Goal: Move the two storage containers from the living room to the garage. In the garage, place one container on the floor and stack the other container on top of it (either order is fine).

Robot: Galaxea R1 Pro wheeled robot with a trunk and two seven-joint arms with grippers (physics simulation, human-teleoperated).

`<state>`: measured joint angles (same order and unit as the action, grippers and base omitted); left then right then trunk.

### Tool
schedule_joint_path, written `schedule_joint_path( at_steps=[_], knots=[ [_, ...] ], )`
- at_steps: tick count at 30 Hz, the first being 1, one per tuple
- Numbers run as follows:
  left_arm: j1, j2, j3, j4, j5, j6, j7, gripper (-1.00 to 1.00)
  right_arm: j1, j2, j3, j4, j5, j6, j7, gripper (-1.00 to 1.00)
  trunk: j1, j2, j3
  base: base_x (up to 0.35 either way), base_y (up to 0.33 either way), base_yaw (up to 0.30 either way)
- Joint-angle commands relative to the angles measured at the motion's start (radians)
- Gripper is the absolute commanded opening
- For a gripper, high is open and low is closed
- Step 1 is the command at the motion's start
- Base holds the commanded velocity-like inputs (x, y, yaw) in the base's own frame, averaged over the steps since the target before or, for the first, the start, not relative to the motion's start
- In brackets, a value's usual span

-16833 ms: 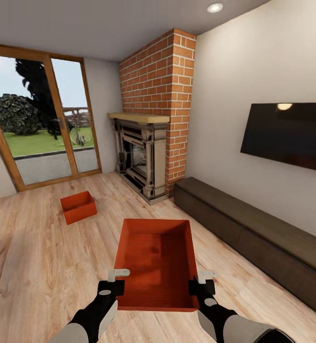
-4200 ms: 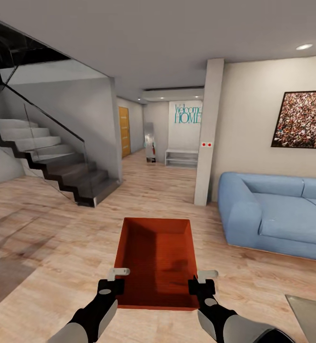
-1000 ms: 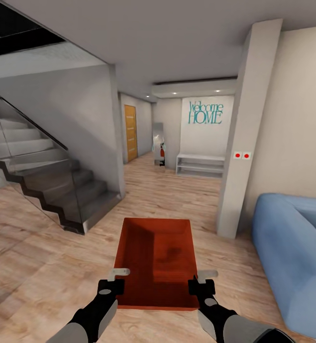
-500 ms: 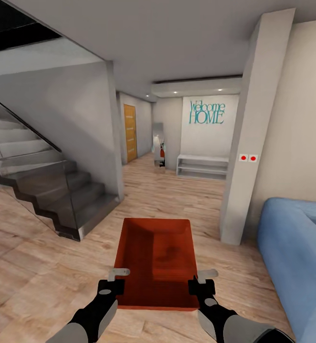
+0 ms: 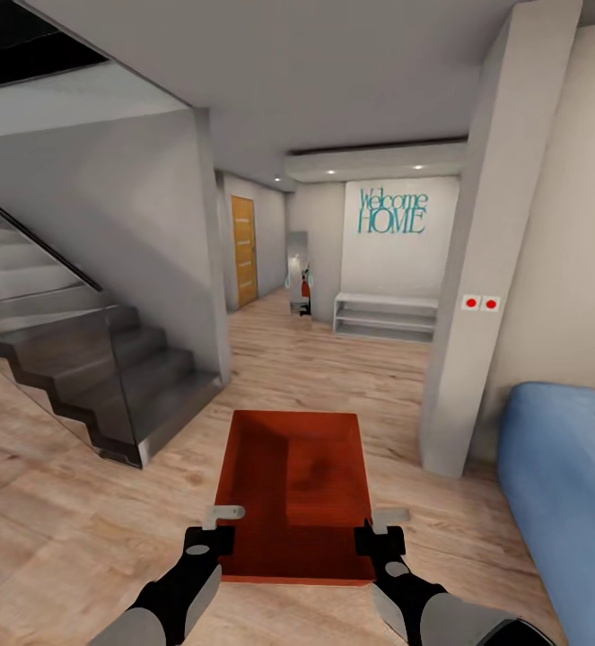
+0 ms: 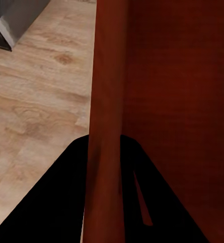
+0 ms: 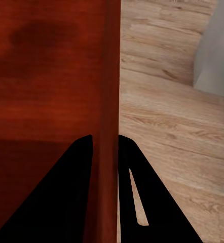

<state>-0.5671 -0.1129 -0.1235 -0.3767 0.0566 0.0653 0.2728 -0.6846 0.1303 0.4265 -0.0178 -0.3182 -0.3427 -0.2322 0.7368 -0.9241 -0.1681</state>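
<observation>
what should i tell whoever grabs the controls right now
Left pincer: shut on the left wall of the storage container.
Right pincer: shut on its right wall.
The container is carried level in front of the trunk, empty, over the wood floor.
Surroundings: staircase at left, blue sofa at right, hallway with the Welcome HOME wall ahead.
Done: one container picked up, in transit.
Left: reach the garage, set it on the floor, fetch the second container, stack it on top.

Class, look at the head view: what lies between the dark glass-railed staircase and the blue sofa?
In the head view, light wood-plank floor, the held orange-red storage container and a white pillar lie between staircase and sofa.
</observation>
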Motion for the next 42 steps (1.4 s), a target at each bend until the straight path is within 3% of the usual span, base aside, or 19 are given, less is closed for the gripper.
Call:
schedule_joint_path(
  at_steps=[1, 42],
  knots=[
    [0.0, 0.003, 0.079, -0.001, 0.002, 0.008, 0.025, -1.0, -0.001, 0.0, -0.048, -0.004, 0.005, -0.004, -0.003, -1.0, 0.001, -0.001, -0.001, 0.322, 0.0, 0.0],
    [0.0, 0.004, 0.078, 0.001, 0.002, 0.008, 0.025, -1.0, -0.001, 0.0, -0.048, -0.004, 0.005, -0.004, -0.003, -1.0, 0.001, -0.001, -0.001, 0.322, 0.0, -0.017]
  ],
)
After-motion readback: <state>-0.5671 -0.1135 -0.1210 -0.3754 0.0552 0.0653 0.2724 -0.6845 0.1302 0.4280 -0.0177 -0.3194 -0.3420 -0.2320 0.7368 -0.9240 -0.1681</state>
